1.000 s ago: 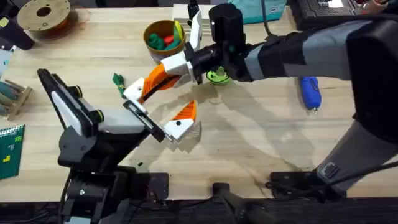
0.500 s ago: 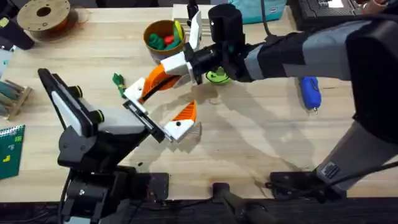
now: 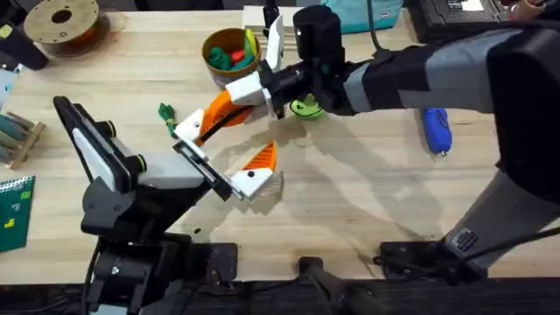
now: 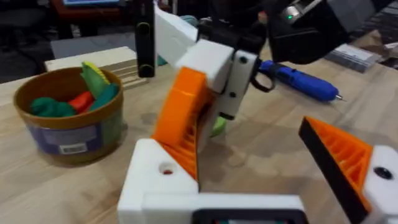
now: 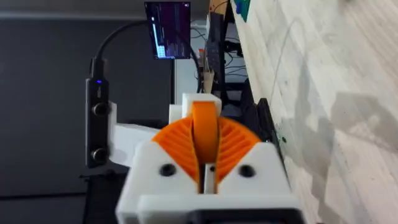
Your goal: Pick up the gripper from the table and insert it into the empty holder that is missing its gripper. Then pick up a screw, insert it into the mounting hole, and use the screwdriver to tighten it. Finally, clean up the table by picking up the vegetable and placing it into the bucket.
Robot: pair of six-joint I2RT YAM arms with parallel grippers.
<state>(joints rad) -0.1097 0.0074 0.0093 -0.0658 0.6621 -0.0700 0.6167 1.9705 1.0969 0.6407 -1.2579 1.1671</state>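
Note:
My right gripper (image 3: 234, 98) reaches across the table, shut on the loose orange gripper (image 3: 217, 111). The wedge's lower end rests against the plain white holder (image 3: 187, 131) of my left gripper (image 3: 226, 147), which stands open. In the left wrist view the orange gripper (image 4: 180, 118) stands tilted on the holder (image 4: 155, 180), just above its mounting hole. The right wrist view shows the gripper (image 5: 204, 118) clamped between my orange pads (image 5: 233, 146). The blue screwdriver (image 3: 435, 129) lies at the right. The dark green vegetable (image 3: 166, 114) lies left of the holder. The bucket (image 3: 229, 52) stands behind. The screw is out of view.
A bright green ring disc (image 3: 304, 108) sits under the right arm. The bucket holds red, yellow and green toy foods. A brown filament spool (image 3: 61, 22) stands at the far left corner, and a green board (image 3: 13, 210) lies at the left edge.

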